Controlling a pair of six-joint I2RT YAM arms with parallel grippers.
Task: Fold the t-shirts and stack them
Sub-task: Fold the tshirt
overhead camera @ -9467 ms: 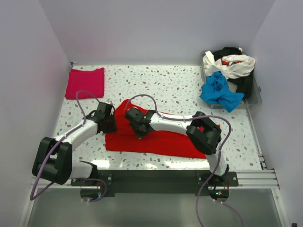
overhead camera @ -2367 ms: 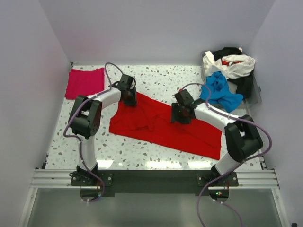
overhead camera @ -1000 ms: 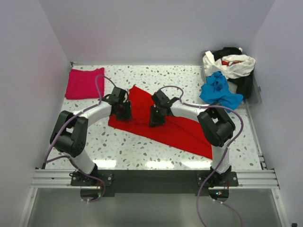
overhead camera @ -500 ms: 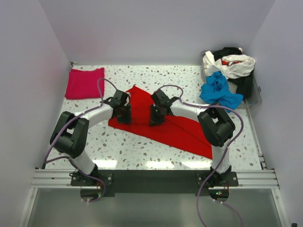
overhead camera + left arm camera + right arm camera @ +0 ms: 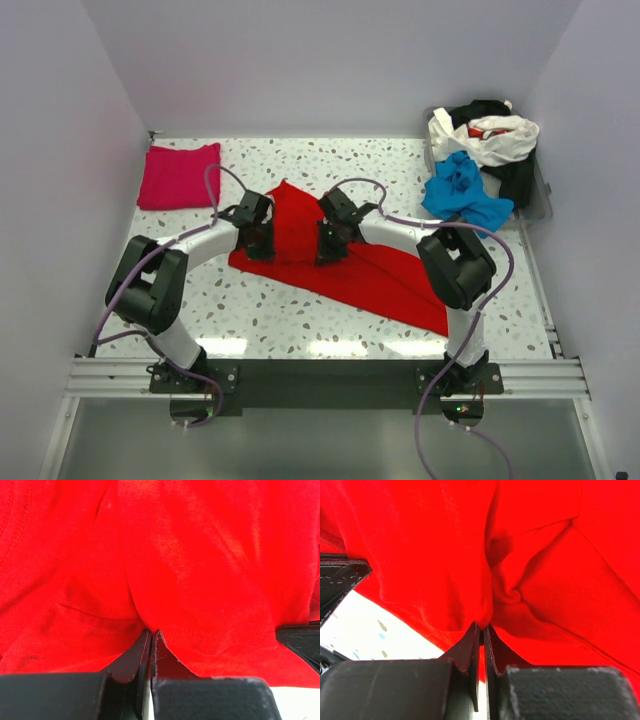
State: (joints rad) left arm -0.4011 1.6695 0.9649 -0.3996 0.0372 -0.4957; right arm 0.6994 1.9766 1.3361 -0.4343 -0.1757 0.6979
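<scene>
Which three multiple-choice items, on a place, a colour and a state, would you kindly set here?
1. Where does the folded magenta-pink shirt lie? A) far left on the table B) in the bin C) by the arm bases
2. What colour is the spread-out shirt? A) blue B) red C) white
3. How is the left gripper? A) open B) shut on the red shirt C) shut on nothing
Key: 1A, it sits far left; 2B, red fills both wrist views; 3B, its jaws meet on a red fold.

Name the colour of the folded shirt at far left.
The folded shirt is magenta-pink; top external view shows it best.
</scene>
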